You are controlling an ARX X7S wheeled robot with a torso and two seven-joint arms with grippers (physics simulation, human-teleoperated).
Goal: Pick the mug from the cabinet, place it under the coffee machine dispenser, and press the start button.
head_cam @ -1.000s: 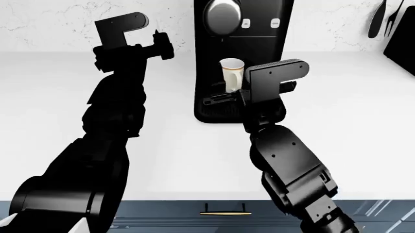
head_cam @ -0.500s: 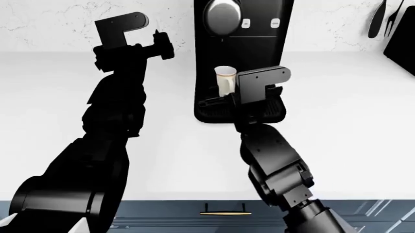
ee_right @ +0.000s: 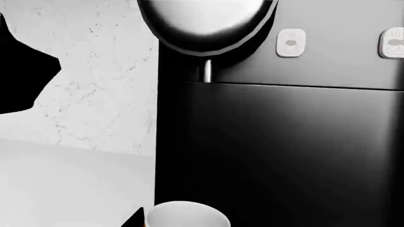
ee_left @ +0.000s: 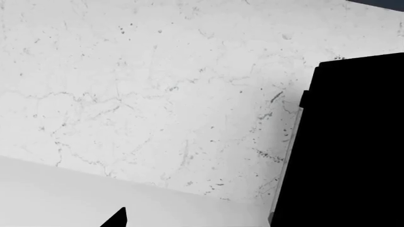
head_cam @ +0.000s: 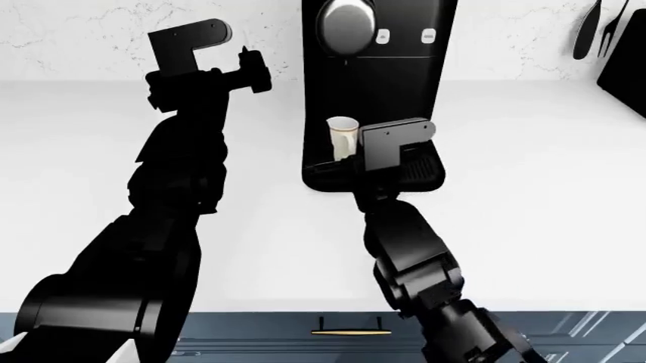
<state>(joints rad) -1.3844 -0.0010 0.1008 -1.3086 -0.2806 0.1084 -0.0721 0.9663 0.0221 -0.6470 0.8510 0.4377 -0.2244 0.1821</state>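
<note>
The cream-white mug [head_cam: 343,134] stands upright over the ribbed drip tray [head_cam: 426,171] of the black coffee machine [head_cam: 404,83], below the silver dispenser dome [head_cam: 343,23]. My right gripper [head_cam: 349,155] is shut on the mug; its wrist block hides the fingers. In the right wrist view the mug's rim [ee_right: 186,215] shows next to one fingertip [ee_right: 136,218], with the dispenser [ee_right: 202,19] and its spout above and two pale buttons [ee_right: 290,42] beside it. My left gripper [head_cam: 253,66] hovers open to the left of the machine, holding nothing; one fingertip [ee_left: 118,218] shows.
A white counter [head_cam: 545,189] runs to a marble backsplash [ee_left: 158,94]. Dark utensils [head_cam: 595,30] hang at the back right above a black object [head_cam: 628,72]. A dark drawer front with a brass handle [head_cam: 350,331] lies below the counter's front edge.
My right gripper has carried the mug left and down, from in front of the machine's body to just over the drip tray beneath the dome. The left arm has not moved.
</note>
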